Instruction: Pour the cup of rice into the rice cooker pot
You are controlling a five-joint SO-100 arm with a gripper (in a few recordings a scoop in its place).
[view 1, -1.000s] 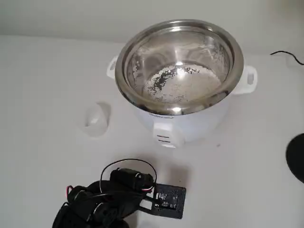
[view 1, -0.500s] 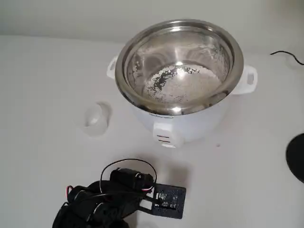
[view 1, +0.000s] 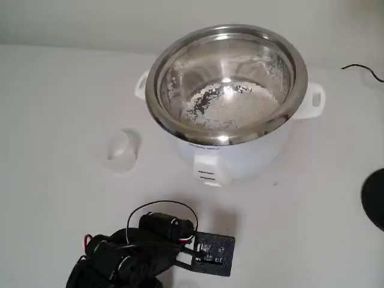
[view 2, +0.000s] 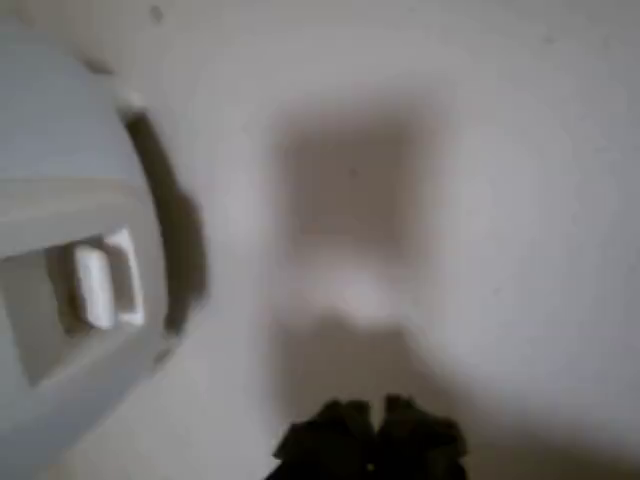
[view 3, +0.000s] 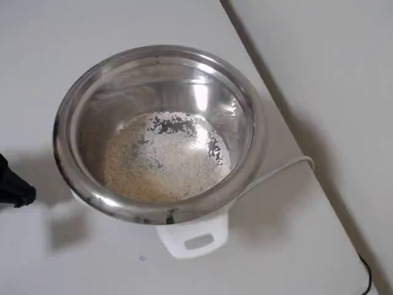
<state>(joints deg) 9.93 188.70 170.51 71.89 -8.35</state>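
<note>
Overhead view: granular white rice coats the shiny round steel rice cooker pot; fingers' state unclear.

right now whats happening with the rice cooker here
The rice already lies in the rice cooker pot. The cup stands on the table left of the cooker in the fixed view, with nothing holding it. The arm sits folded low at the front, away from both.

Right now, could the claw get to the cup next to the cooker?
Probably yes. The cup stands alone on the table, left of the rice cooker pot in the fixed view, with bare surface between it and the folded arm below.
</note>
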